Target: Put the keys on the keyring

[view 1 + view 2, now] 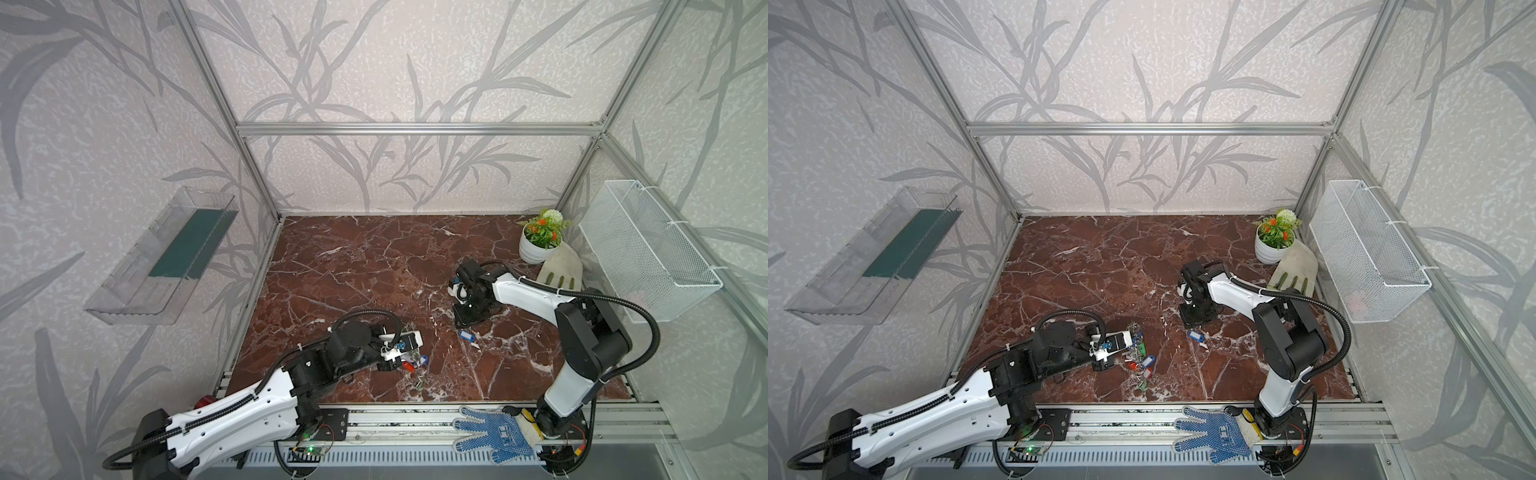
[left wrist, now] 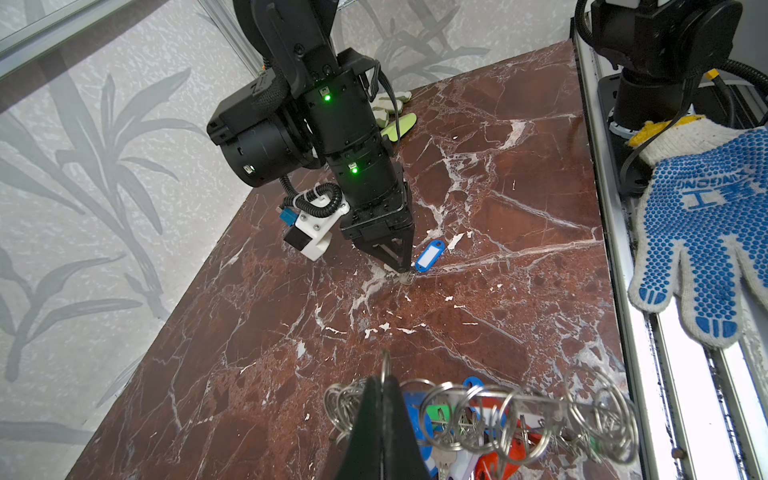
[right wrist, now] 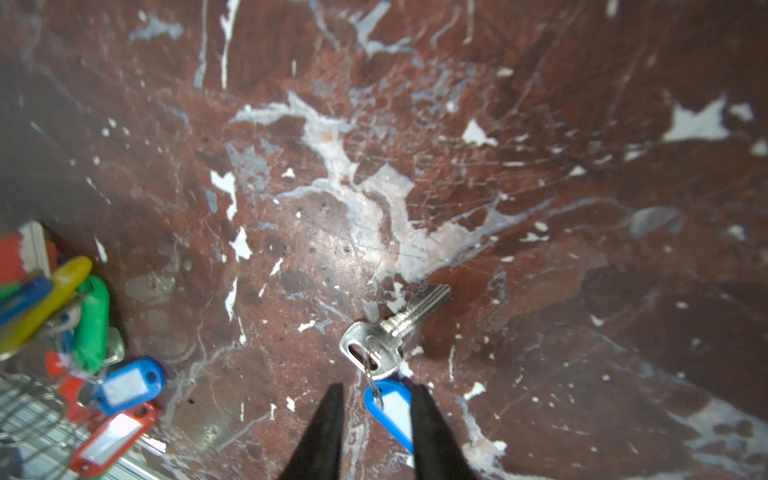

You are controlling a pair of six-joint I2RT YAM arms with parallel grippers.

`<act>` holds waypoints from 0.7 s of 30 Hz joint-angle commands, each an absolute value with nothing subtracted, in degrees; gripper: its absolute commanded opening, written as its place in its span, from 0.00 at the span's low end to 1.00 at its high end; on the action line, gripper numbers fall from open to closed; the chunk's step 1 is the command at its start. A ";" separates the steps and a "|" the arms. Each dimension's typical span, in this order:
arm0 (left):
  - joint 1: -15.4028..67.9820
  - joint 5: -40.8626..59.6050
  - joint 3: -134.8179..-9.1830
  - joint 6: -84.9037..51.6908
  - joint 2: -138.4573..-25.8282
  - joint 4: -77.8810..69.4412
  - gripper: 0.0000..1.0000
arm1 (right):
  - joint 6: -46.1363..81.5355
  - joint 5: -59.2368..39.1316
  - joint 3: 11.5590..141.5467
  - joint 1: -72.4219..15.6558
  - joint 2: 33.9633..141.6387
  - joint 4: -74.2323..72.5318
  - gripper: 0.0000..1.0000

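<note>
You are picking up the loose blue-tagged key, lying on the counter right of centre in a top view, right jaws parted astride its tag, left jaws clenching the keyring lower centre; next is calling for a firm pinch.

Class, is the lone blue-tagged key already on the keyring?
No, the blue-tagged key lies alone on the table, apart from the keyring.
</note>
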State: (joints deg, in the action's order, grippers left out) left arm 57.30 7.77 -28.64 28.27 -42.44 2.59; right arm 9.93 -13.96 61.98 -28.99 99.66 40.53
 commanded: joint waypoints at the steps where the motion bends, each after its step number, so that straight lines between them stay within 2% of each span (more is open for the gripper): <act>1: 57.55 8.00 -30.70 28.04 -41.22 0.00 0.00 | 10.38 -14.92 61.28 -28.59 99.19 40.81 0.38; 5: 57.57 7.97 -30.67 28.04 -41.21 0.00 0.00 | 10.38 -16.20 61.29 -28.56 100.24 39.94 0.38; 21: 57.63 8.02 -30.67 28.03 -41.16 0.00 0.00 | 9.90 -16.27 61.08 -28.52 102.07 40.15 0.20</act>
